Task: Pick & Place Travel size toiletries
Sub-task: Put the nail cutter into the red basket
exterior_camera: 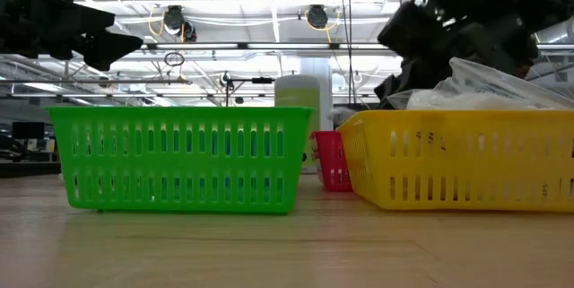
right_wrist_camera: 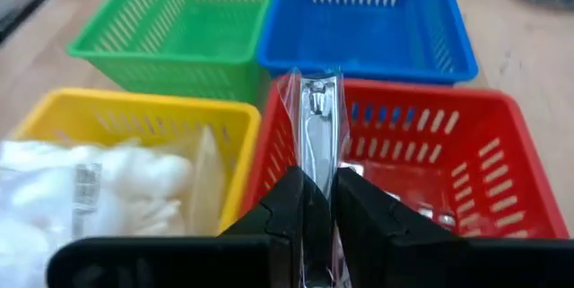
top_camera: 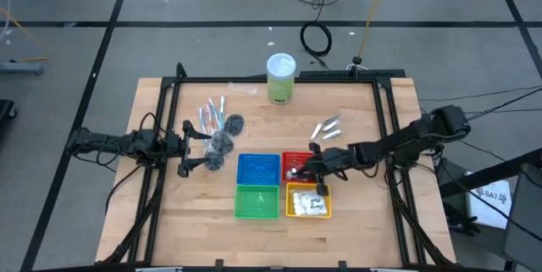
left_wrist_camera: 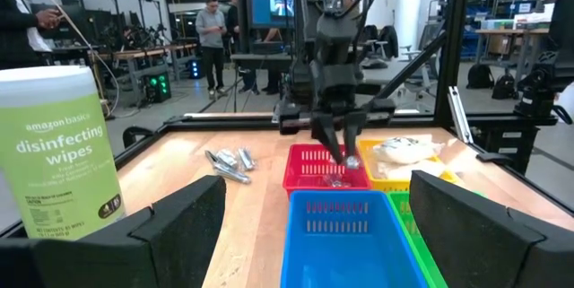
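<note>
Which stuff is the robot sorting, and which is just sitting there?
Sorting: the wrapped silver item pinched in the right gripper, silver items on the table, blue-white sticks, grey puffs, white sachets.
Just sitting: wipes tub.

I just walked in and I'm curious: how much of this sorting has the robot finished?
Partly done. White sachets already fill the yellow basket. The right gripper holds a wrapped silver item over the red basket. Silver items remain near the right arm, blue-white sticks and grey puffs near the open left gripper.

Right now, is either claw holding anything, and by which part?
Right claw grips a clear-wrapped nail clipper by one end, above the red basket. Left claw is empty.
</note>
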